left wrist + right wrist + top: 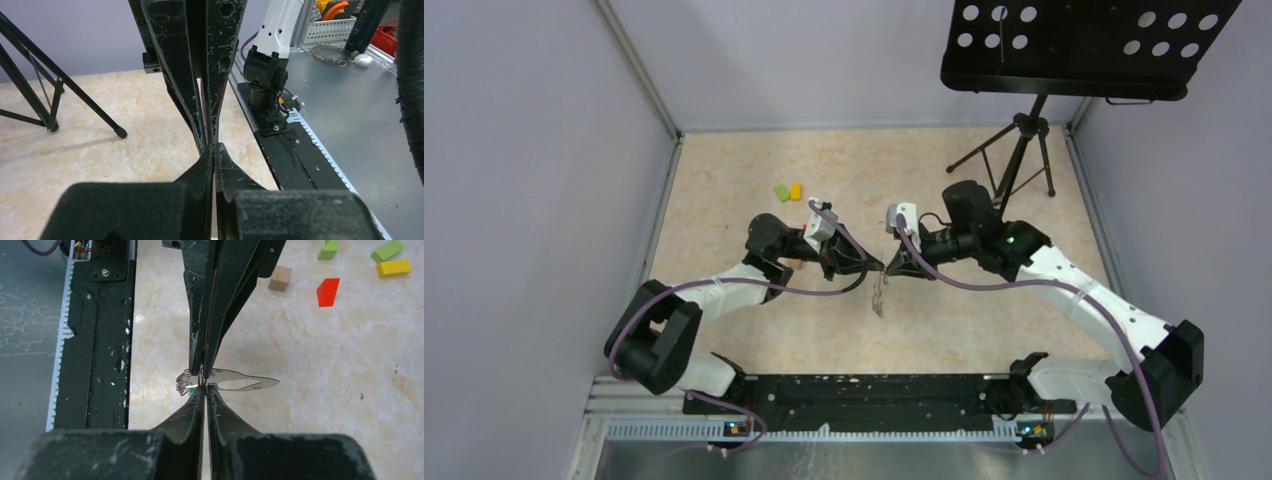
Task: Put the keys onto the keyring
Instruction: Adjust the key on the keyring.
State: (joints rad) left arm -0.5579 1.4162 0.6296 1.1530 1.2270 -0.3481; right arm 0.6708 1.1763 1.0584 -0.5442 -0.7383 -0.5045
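Note:
Above the middle of the table my two grippers meet tip to tip. My left gripper (878, 268) (214, 146) is shut on the keyring (201, 372), a thin dark wire that shows only as a short bit at its tips. Facing it, my right gripper (890, 270) (204, 387) is shut too, and the green tag (192, 389) of a key peeks out on both sides of its tips. Silver keys (240, 380) (879, 296) hang in a bunch just below the meeting point, clear of the table. The rest of the ring is hidden by the fingers.
A black music stand's tripod (1014, 150) stands at the back right. A green block (781, 193) and a yellow block (795, 189) lie at the back left; a red block (327, 291) and a wooden cube (279, 278) lie nearby. The black base rail (854, 390) runs along the near edge.

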